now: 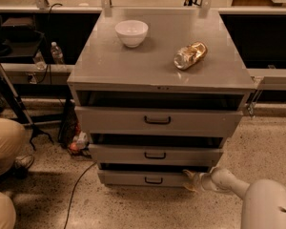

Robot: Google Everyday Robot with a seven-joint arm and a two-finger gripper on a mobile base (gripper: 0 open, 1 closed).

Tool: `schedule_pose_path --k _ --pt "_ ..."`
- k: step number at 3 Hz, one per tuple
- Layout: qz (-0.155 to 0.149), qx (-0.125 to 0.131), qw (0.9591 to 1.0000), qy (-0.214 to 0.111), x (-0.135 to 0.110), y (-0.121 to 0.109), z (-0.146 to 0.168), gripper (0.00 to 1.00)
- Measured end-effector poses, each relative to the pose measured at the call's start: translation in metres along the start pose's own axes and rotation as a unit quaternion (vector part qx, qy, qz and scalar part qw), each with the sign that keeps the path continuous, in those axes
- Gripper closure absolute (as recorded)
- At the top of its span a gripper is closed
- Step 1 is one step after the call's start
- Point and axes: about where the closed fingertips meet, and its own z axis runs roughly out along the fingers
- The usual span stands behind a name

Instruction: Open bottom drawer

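Observation:
The grey metal cabinet (109,66) has three drawers. The bottom drawer (128,178) is the lowest, with a low flat front and a small black loop handle (153,180). A dark gap shows above its front. My gripper (190,180) is low at the right end of the bottom drawer's front, right of the handle. Its white arm (267,206) reaches in from the lower right.
A white bowl (131,32) and a shiny can (190,55) lie on the cabinet top. The middle drawer (155,154) and top drawer (157,120) sit above. A person's legs (5,144) are at the left. A cable (78,185) runs over the floor.

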Motion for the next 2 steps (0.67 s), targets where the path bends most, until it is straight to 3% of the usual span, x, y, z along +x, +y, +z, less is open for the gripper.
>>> schedule_pose_path --k 1,2 --pt "0.000 0.000 1.0000 0.000 -0.0020 -0.0019 -0.0040 0.96" --pt "0.000 0.000 1.0000 0.000 -0.0029 -0.0027 -0.0059 1.00"
